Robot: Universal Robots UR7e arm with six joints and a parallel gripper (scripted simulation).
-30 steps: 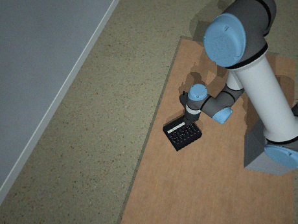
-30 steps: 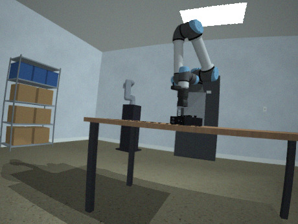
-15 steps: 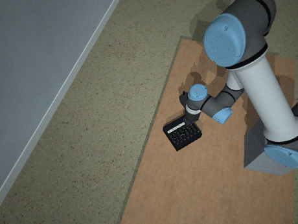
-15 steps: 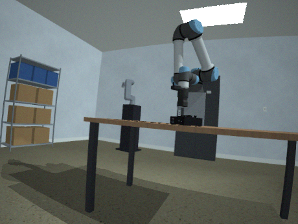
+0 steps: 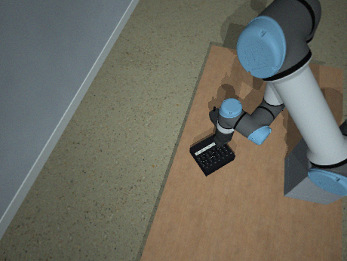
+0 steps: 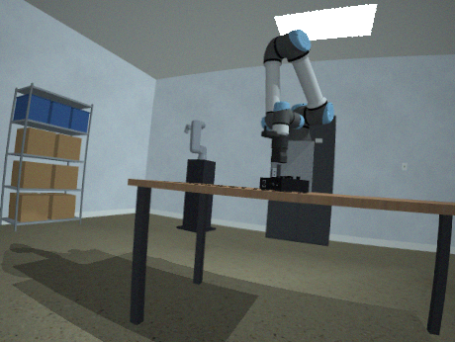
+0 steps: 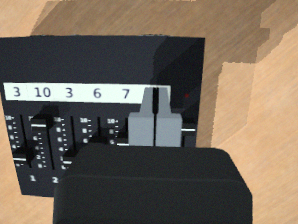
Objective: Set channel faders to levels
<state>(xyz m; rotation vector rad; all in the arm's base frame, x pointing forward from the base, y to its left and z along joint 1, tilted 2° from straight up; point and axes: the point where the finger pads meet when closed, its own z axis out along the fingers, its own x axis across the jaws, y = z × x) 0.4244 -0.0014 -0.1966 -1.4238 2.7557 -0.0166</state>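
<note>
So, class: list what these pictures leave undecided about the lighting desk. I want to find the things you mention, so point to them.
- Tape right of the 7: covered by the pincer (image 5: 219,144) (image 6: 275,176) (image 7: 155,90), wrist view.
- Channel 5's number: behind the dark gripper body, wrist view.
- Tape (image 5: 204,148) (image 7: 80,93) writing: too small, top view.

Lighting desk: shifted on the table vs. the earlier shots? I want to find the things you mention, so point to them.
No, no shift visible. In the top view the lighting desk (image 5: 207,170) (image 6: 296,186) (image 7: 100,57) sits at the same spot relative to the table's left edge, turned the same way.
</note>
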